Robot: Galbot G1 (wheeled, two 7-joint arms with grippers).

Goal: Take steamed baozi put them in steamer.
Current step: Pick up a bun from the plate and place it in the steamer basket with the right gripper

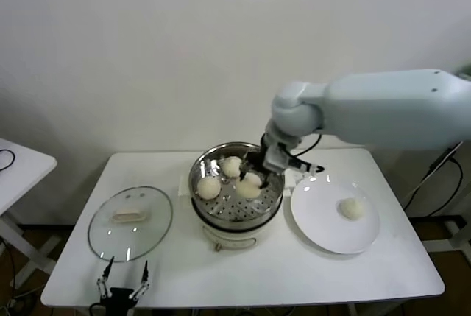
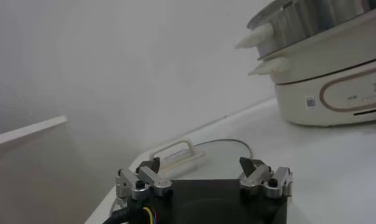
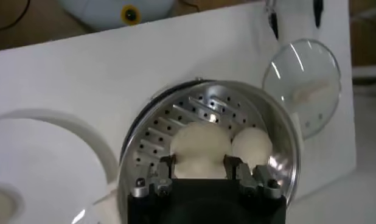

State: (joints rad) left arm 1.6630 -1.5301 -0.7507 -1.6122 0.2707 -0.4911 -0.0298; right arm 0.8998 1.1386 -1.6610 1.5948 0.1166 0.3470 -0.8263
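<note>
Baozi in steamer: three buns (image 1: 229,176) in the steamer (image 1: 200,165), a fourth (image 1: 350,208) alone on the white plate (image 1: 316,220) to the robot's right.
Right gripper (image 1: 252,174): down inside the basket, fingers closed on a bun (image 3: 199,153), the bun still held well above the floor.
Left gripper (image 1: 124,281): parked at the near table edge in front of the glass lid (image 1: 131,222), jaws wide apart, holding nothing.
Step in hand: placing the held bun; probably best lowered until seated, released gently, lifted straight up clear of the neighbouring bun (image 3: 252,145).
Caution: soft dough, so likely to stick to the pads or roll against the others if dragged sideways.
Still to do: plate bun not yet fetched.
Head view only: total count, both arms.
Right wrist view only: fingers pressing either side of the bun.
Left wrist view only: cream pot base (image 2: 334,91) and side handle from the side; no buns visible.
</note>
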